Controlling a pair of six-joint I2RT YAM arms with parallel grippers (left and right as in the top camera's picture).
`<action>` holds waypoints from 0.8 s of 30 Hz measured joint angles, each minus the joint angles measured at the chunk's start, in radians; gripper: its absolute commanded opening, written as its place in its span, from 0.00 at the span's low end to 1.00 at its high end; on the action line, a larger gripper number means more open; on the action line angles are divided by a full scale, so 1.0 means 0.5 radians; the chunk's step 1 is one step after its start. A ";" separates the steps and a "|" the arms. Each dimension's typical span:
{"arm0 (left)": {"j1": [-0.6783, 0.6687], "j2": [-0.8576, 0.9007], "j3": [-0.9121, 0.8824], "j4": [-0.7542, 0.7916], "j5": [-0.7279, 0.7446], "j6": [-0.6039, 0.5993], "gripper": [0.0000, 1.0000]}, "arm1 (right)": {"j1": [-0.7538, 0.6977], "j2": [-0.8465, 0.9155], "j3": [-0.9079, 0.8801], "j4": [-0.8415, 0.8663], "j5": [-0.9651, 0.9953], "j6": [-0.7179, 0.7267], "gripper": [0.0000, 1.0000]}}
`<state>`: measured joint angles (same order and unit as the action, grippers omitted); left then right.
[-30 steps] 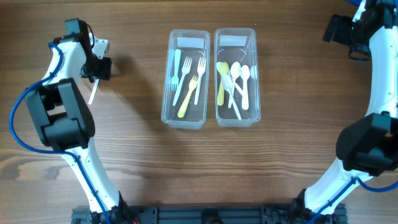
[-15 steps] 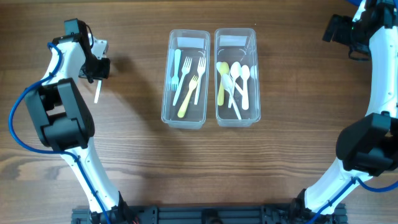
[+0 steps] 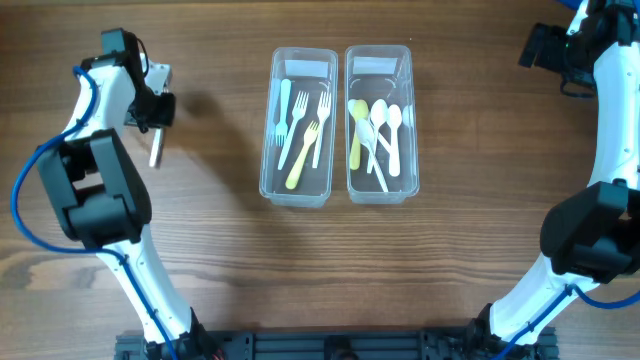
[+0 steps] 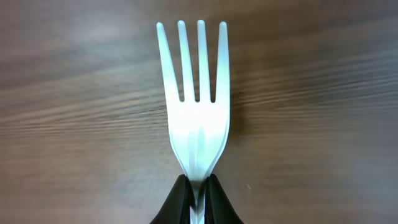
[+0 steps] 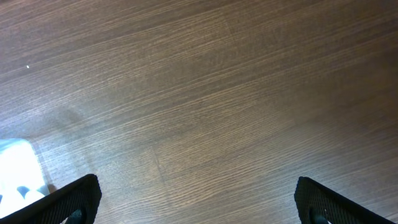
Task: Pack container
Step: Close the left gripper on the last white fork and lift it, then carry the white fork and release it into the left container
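My left gripper (image 3: 152, 108) is shut on the handle of a white plastic fork (image 4: 196, 112), tines pointing away from the jaws (image 4: 198, 186); overhead the fork (image 3: 156, 148) hangs below the gripper at the table's far left. Two clear containers stand in the middle: the left container (image 3: 296, 190) holds several forks, the right container (image 3: 380, 190) holds several spoons. My right gripper (image 3: 545, 45) is at the far right corner, open and empty, its fingertips (image 5: 199, 199) wide apart over bare wood.
The wooden table (image 3: 320, 270) carries nothing else. Both arm bases rise from the near edge at left and right. A pale blur of the spoon container shows at the left edge of the right wrist view (image 5: 18, 165).
The left gripper has shifted slightly with the fork, which now hangs straighter down from it. The right arm has not moved.
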<state>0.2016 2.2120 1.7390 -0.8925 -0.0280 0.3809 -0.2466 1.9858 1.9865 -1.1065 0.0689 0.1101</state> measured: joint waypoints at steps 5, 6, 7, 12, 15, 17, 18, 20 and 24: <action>-0.118 -0.349 0.015 -0.002 0.000 -0.041 0.04 | 0.000 0.000 0.000 0.000 0.000 0.001 1.00; -0.154 -0.423 0.022 -0.002 0.000 -0.058 0.04 | 0.000 0.000 0.000 0.000 0.000 0.001 1.00; -0.209 -0.519 0.032 -0.002 0.002 -0.074 0.04 | 0.000 0.000 0.000 0.000 0.000 0.000 1.00; -0.491 -0.838 0.076 -0.002 0.071 -0.165 0.04 | 0.000 0.000 0.000 0.000 0.000 0.001 1.00; -0.666 -0.900 0.082 -0.008 0.108 -0.292 0.04 | 0.000 0.000 0.000 0.000 0.000 0.000 1.00; -0.770 -0.898 0.082 -0.047 0.115 -0.385 0.04 | 0.000 0.000 0.000 0.000 0.000 0.001 1.00; -0.813 -0.893 0.082 -0.064 0.121 -0.426 0.04 | 0.000 0.000 0.000 0.000 0.000 0.001 1.00; -0.906 -0.886 0.081 -0.085 0.127 -0.515 0.04 | 0.000 0.000 0.000 0.000 0.000 0.001 1.00; -1.078 -0.877 0.081 -0.095 0.129 -0.686 0.04 | 0.000 0.000 0.000 0.000 0.000 0.001 1.00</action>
<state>-0.3374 1.7737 1.7794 -0.9398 0.0364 0.0380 -0.2466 1.9858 1.9865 -1.1065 0.0689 0.1104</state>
